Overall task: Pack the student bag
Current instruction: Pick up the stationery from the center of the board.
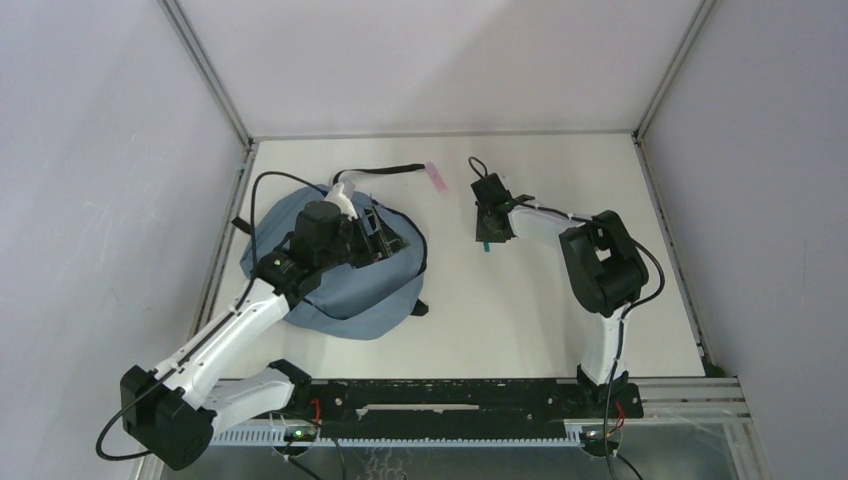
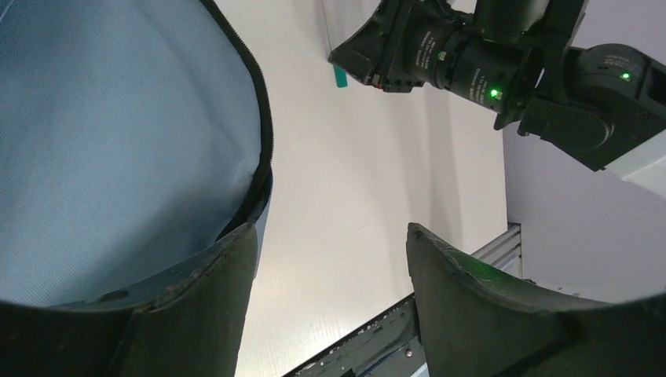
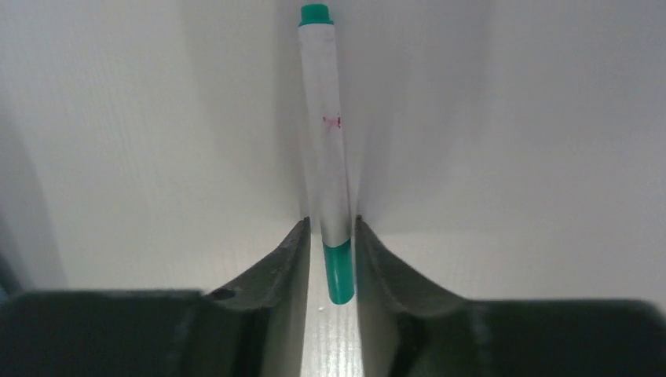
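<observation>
While between the right jaws, green-capped marker.

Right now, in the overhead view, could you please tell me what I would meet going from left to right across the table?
Slate-blue student bag → small pink strip → right gripper straddling a green-capped marker → right arm's black elbow.

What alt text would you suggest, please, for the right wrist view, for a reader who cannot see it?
A white marker with green ends lies on the white table, its near end between the two dark fingertips of the right gripper. They flank it closely; whether they pinch it is unclear.
</observation>
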Available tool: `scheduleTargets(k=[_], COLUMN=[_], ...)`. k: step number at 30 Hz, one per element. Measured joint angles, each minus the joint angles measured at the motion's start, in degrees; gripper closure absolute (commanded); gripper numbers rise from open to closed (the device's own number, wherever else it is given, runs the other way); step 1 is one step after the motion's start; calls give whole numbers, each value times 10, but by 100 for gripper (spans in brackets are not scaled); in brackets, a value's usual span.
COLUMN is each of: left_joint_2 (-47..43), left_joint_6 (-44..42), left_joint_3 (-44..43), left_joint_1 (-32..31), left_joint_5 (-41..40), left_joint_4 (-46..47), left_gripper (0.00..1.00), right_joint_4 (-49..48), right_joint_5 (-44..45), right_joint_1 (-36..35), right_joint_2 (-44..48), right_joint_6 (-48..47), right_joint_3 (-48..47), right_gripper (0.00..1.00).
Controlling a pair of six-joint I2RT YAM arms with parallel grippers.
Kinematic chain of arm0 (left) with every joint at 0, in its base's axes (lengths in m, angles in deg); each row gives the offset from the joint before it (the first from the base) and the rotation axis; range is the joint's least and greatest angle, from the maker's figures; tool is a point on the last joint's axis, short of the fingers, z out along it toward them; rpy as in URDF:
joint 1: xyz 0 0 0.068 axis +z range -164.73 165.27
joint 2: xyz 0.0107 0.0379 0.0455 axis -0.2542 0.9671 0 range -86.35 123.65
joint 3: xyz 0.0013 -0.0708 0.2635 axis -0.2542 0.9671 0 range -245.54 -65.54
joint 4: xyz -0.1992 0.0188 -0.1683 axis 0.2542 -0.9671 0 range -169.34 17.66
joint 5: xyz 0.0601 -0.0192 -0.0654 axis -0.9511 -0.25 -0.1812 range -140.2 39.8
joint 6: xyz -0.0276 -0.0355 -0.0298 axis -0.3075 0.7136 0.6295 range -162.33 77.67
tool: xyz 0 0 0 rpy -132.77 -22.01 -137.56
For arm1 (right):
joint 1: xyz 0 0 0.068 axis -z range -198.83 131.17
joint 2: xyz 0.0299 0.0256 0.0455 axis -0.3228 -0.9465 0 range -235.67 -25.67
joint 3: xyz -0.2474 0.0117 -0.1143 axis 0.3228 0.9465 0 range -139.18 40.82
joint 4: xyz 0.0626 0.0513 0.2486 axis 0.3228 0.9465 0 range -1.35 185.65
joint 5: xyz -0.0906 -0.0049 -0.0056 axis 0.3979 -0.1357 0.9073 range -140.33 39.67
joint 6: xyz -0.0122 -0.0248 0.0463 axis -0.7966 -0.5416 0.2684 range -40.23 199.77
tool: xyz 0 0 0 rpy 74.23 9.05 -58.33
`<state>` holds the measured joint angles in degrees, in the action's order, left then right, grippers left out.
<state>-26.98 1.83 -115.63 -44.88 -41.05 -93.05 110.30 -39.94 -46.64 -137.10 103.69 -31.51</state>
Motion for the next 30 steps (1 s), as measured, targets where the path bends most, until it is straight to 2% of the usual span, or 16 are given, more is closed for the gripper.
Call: scheduleTargets(k=[1, 2, 9, 14, 22, 27, 30], left_joint_2=[-2, -3, -3, 12, 69, 95, 105], left_joint_6=[0, 0, 1, 5, 24, 43, 56], left_joint_3=[3, 7, 14, 14, 13, 13, 13], left_joint_1=[0, 0, 0, 0, -4, -10, -15], left_joint_5=[0, 0, 1, 17, 54, 74, 81], left_joint_4=[0, -1, -5, 0, 41, 77, 98], left_gripper=[26, 26, 23, 19, 18, 20, 24], right_joint_4=[0, -1, -1, -20, -90, -132, -157], right_joint_5=[0, -1, -20, -96, -202, -243, -259], right_joint_1=[-1, -1, -2, -12, -60, -85, -99], right_joint_2=[-2, -3, 20, 152, 339, 367, 369], right_joint_6=[-3, 0, -7, -17, 2, 35, 59], right_joint_3=[-2, -3, 21, 137, 225, 239, 240], right_gripper=[92, 100, 100, 100, 100, 100, 100])
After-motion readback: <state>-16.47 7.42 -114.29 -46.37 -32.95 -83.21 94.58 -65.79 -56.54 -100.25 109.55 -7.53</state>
